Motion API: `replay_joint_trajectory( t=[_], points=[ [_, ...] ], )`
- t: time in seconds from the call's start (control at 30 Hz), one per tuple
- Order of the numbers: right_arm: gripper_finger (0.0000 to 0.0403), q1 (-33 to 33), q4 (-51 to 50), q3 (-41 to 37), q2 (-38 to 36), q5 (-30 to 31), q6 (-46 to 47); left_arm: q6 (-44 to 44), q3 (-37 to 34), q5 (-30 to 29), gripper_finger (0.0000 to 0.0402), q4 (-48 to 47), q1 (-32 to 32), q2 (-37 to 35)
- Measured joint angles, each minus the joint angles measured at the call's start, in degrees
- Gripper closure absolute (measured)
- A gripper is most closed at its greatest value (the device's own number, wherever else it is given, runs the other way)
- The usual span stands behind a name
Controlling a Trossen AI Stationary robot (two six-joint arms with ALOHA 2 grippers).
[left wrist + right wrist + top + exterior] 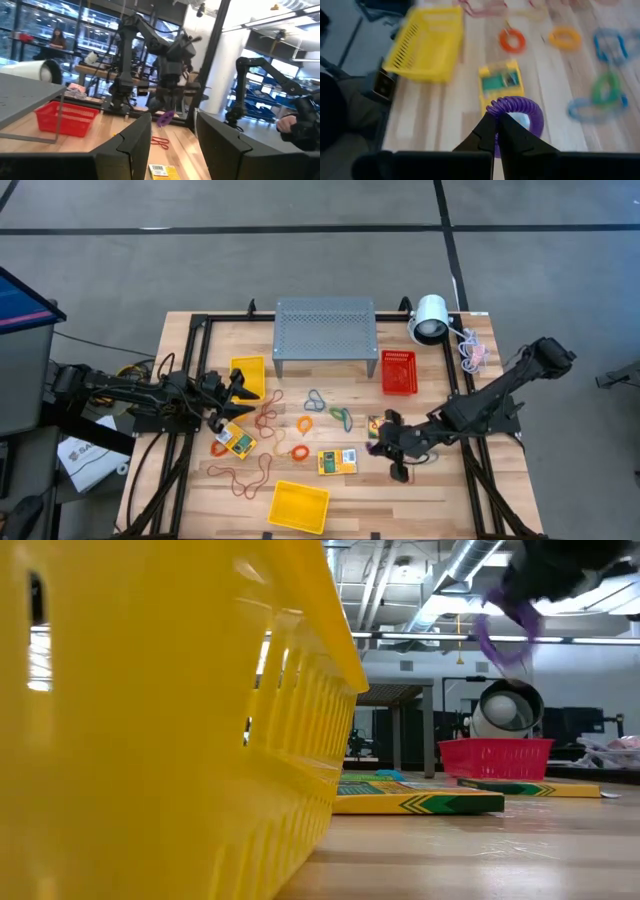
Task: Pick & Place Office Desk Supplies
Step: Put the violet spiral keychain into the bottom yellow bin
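My right gripper (381, 442) is shut on a purple coiled band (520, 116) and holds it in the air above the table's near right part, next to a crayon box (375, 427). Two more crayon boxes (337, 462) (232, 440) lie flat on the wood. Loose rubber bands lie between them: orange (304, 423), blue (315, 399), green (340, 417) and brown (245, 477). My left gripper (172, 137) waits open at the table's left by a yellow basket (248, 375), with nothing between its fingers. My right gripper pinches the rim of the purple coiled band (495, 107) between its two fingertips. The fingers slant down from the table's right side. The band is lifted clear of the table and droops below the fingers (505, 625).
A second yellow basket (298, 507) stands at the near edge and a red basket (398, 372) at the far right. The grey perforated stand (325, 330) and the white lamp (430, 320) stand along the far edge.
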Motion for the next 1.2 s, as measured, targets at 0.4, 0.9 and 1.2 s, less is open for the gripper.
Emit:
replay_joint_trajectory(
  t=[0.4,0.9,1.2],
  points=[
    [0.0401,-1.7,0.1,15.1,14.7,-6.6,-15.6,-1.1,0.0,3.3,0.0247,0.0,-1.3,0.0],
    [0.0401,-3.1,4.7,27.9,28.0,-18.8,-24.3,-1.1,0.0,0.7,0.0247,0.8,-6.8,3.1],
    [0.0401,-4.3,5.1,34.0,36.1,-24.6,-26.1,-1.1,0.0,0.7,0.0247,5.0,-6.8,6.5]
  ],
)
